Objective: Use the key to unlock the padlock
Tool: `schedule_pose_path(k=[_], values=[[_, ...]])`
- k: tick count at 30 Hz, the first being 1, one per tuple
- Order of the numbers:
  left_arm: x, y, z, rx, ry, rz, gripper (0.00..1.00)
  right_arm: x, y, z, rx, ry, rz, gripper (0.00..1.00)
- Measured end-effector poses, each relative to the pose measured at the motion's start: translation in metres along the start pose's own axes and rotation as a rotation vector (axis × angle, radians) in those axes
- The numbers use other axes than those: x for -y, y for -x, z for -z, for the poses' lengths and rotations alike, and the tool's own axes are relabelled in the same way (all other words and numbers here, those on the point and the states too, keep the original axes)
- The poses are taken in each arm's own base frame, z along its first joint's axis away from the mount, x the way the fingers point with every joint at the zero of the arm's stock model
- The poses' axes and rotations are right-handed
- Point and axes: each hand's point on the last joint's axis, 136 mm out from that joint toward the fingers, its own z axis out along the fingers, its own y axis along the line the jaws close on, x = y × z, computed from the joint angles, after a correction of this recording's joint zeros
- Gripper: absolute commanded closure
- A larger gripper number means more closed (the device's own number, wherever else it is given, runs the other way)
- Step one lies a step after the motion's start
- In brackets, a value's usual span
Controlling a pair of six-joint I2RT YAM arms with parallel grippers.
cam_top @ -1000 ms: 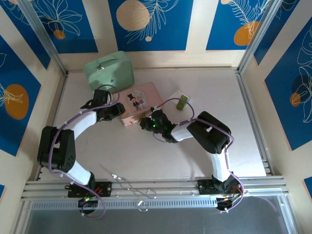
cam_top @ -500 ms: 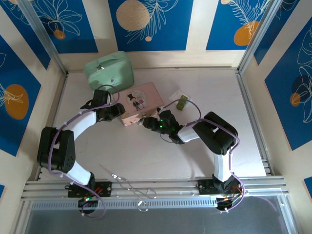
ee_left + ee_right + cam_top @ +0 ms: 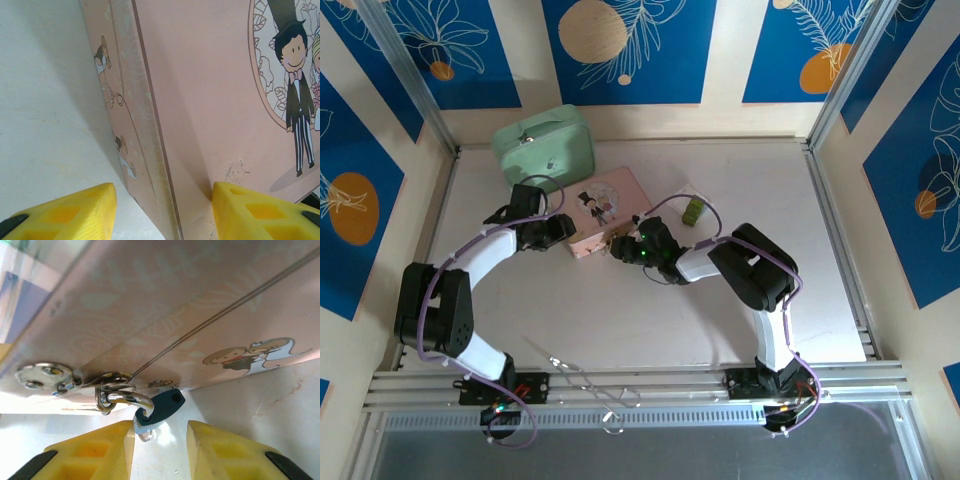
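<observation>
Tabletop [image 3: 620, 310] scene: I'm hovering parted right fingers [image 3: 95, 450] just short of the padlock [image 3: 159, 407] hanging off the pink tin [image 3: 200, 305], left fingers [image 3: 75, 210] parted too.

The tiny silvery padlock [image 3: 131, 401], with a blue part, hangs from the clasp [image 3: 107, 382] on the pink tin [image 3: 200, 305].

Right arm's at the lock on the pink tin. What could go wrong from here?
1. The padlock dangles loose from the hasp, just beyond the right end effector and nearer one finger. Closing may knock it sideways rather than pinch it.
2. The left end effector straddles the edge of the pink tin with a gap beside one finger, so the tin may slide if pushed.
</observation>
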Motion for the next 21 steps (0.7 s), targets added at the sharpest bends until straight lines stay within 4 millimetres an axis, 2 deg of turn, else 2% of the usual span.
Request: schedule_pose_path(k=[7,11,16,21], values=[[0.0,-0.001,0.0,-0.002,0.002,0.001,0.48,-0.002,0.003,-0.006,-0.012,-0.006,0.035,0.68],[-0.001,-0.002,0.002,-0.006,0.005,0.002,0.48,-0.006,0.002,-0.011,-0.025,-0.011,0.058,0.63],[-0.002,-0.004,0.003,-0.012,0.009,0.003,0.48,-0.009,0.003,-0.02,-0.023,-0.029,0.082,0.81],[-0.003,-0.005,0.004,-0.018,0.013,0.0,0.48,-0.01,0.007,-0.019,0.006,-0.053,0.084,0.89]])
